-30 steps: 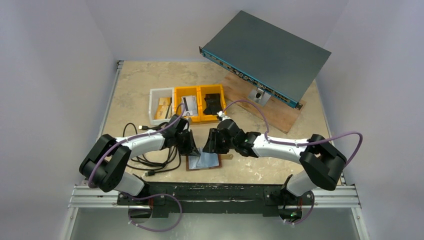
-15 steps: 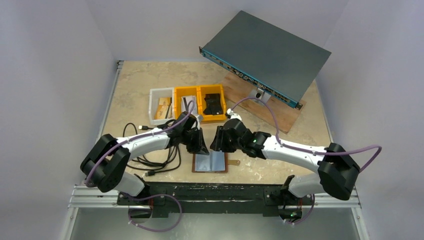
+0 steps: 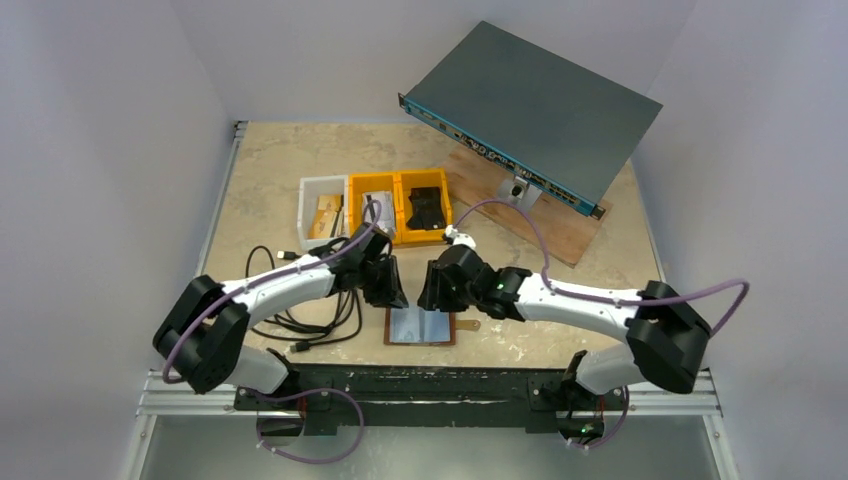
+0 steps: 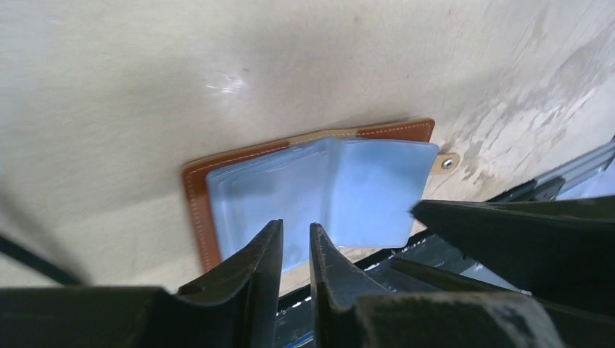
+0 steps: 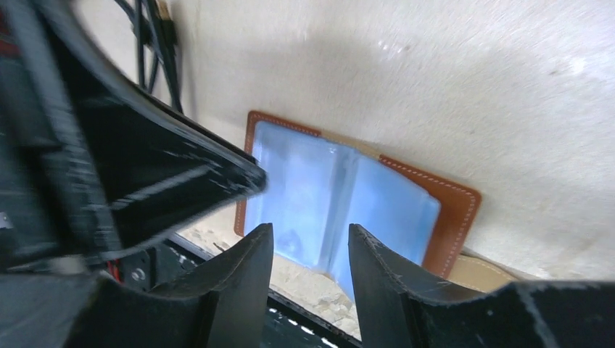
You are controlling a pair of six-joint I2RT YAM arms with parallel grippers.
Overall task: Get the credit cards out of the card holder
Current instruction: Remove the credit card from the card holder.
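Robotics lab, we judge: two arms point(image 3: 285, 285) bolted to a metal rail point(image 3: 430, 395) at a table point(image 3: 270, 160) edge, boxed in by plain white walls point(image 3: 100, 150). A rack unit point(image 3: 535, 105) is propped on a board point(image 3: 560, 225) — parts bins point(image 3: 397, 210) and loose cables point(image 3: 300, 320) nearby.

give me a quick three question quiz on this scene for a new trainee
1. True or false: the card holder is folded shut.
2. Which bin holds the black object? A) white bin B) middle yellow bin C) right yellow bin
3. What do the left gripper and the right gripper hold?
Key: 1 false, it lies open. 2 C. 3 nothing; both hover open above the card holder.
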